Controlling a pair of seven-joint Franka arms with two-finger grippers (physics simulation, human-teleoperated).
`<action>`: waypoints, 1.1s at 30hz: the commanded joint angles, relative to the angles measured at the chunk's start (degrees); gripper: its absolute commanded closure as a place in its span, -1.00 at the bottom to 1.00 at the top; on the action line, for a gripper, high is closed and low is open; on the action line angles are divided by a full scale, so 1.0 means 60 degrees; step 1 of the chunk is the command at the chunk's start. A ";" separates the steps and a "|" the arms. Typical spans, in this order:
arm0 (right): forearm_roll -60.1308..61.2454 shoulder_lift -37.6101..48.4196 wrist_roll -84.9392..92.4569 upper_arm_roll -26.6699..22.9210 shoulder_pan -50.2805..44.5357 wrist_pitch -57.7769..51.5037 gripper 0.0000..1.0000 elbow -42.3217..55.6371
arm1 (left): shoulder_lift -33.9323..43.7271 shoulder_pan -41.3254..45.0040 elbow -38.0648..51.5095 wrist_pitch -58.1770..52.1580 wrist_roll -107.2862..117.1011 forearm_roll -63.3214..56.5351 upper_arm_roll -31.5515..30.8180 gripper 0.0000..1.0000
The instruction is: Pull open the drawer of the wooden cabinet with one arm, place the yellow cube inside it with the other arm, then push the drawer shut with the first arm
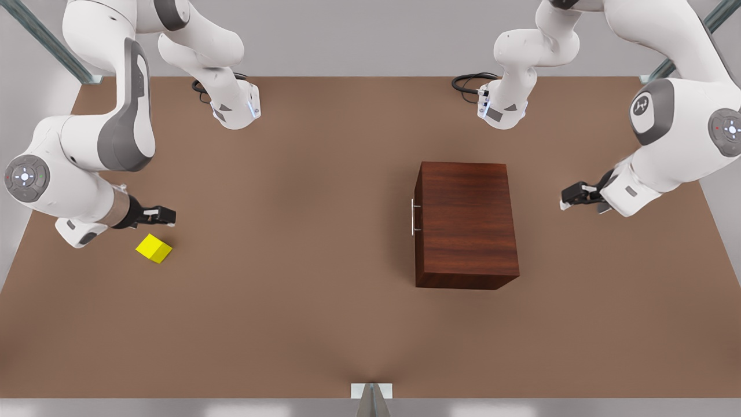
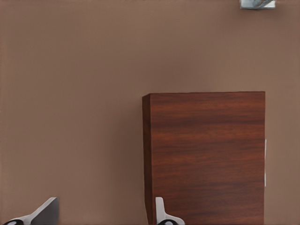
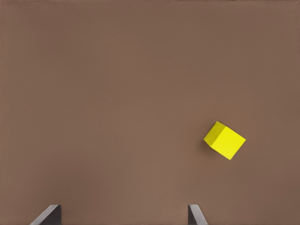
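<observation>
Drawer is fully shut, flush in the cabinet, which sits on the table toward the front view's right. Its thin silver handle faces the front view's left. Cube lies tilted on the table far off at the front view's left, well apart from the cabinet.

Left gripper hovers just beside the cabinet's back side, away from the handle; fingers spread, holding nothing. Right gripper hangs near the cube, just above and beside it, not touching; fingers spread too, empty.

Step in hand: opening the drawer, not yet begun. To do it well, probably bring the left gripper around to the handle side, straddle the bar mid-length, close firmly, then pull straight out along the slide. The right arm should wait with the cube until the drawer is open.
</observation>
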State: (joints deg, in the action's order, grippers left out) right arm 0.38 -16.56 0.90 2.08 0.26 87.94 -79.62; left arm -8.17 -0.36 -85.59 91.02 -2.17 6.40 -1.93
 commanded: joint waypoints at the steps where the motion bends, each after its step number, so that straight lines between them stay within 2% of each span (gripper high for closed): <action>1: -0.0005 0.0006 0.0172 -0.0009 0.0001 0.0329 -1.00 0.0013 | 0.0014 0.0060 0.0013 0.0417 0.0392 -0.0129 -0.0044 -1.00; 4: -0.0005 0.0006 0.0186 -0.0009 0.0031 0.0329 -1.00 0.0028 | -0.0074 0.0409 0.0115 0.0431 0.0465 -0.0289 -0.0132 -1.00; 5: -0.0005 0.0006 0.0230 -0.0009 0.0016 0.0329 -1.00 0.0028 | -0.0308 0.1989 -0.0017 -0.0065 0.1499 -0.1049 -0.0132 -1.00; 7: -0.0005 0.0006 0.0245 -0.0009 0.0031 0.0329 -1.00 0.0028 | -0.0718 0.4247 0.0188 -0.0125 0.4769 -0.1682 -0.0118 -1.00; 9: -0.0005 0.0006 0.0245 -0.0009 0.0031 0.0329 -1.00 0.0028 | -0.1597 0.5917 0.0379 -0.0125 0.6893 -0.2472 -0.0103 -1.00; 11: -0.0005 0.0006 0.0230 -0.0024 0.0031 0.0329 -1.00 0.0043 | -0.2476 0.6915 0.0936 -0.0125 0.8388 -0.3103 -0.0103 -1.00; 17: -0.0415 0.0006 0.0142 -0.0038 0.0016 0.0314 -1.00 0.0233 | -0.3355 0.7179 0.1067 -0.0008 0.9269 -0.3483 -0.0118 -1.00; 22: -0.0415 0.0006 0.0142 -0.0024 0.0016 0.0314 -1.00 0.0233 | -0.4849 0.7355 0.2781 0.0094 0.8390 -0.4333 -0.0088 -1.00; 33: -0.0415 -0.0023 0.0172 -0.0009 0.0001 0.0314 -1.00 0.0219 | -0.5538 0.7619 0.2503 0.0402 0.8829 -0.5227 -0.0088 -1.00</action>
State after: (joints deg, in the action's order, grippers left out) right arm -2.15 -16.76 1.73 2.02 0.27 89.83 -78.32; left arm -41.38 45.32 -70.49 92.78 38.26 -24.11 -2.46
